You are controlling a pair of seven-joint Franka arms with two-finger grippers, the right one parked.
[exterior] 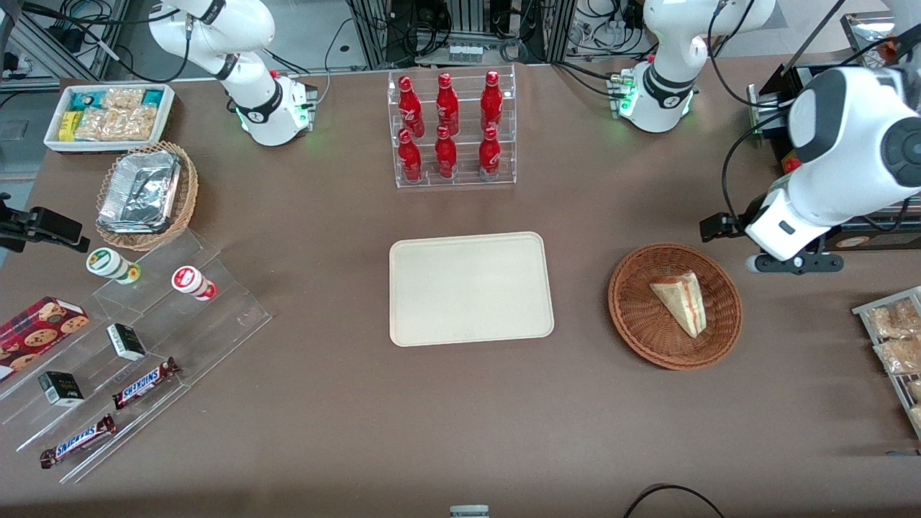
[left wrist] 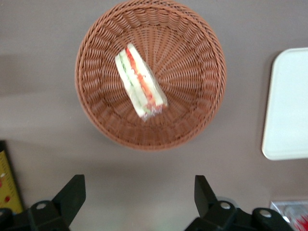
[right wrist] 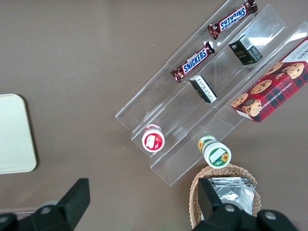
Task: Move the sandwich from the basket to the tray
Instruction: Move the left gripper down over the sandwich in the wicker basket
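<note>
The sandwich (exterior: 680, 302), a wrapped wedge with red and green filling stripes, lies in the round reddish-brown basket (exterior: 624, 316). The cream tray (exterior: 471, 288) lies flat mid-table, beside the basket toward the parked arm's end. My left gripper (exterior: 764, 260) hangs above the table, just outside the basket's rim and farther from the front camera. In the left wrist view the gripper (left wrist: 138, 185) is open and empty, with the basket (left wrist: 202, 110), the sandwich (left wrist: 139, 82) and a tray edge (left wrist: 288, 110) below it.
A clear rack of red bottles (exterior: 453, 129) stands farther from the front camera than the tray. Snack packets (exterior: 896, 338) lie at the working arm's end. A tan basket with foil containers (exterior: 147, 194), a white bin (exterior: 108, 115) and acrylic steps (exterior: 144, 338) fill the parked arm's end.
</note>
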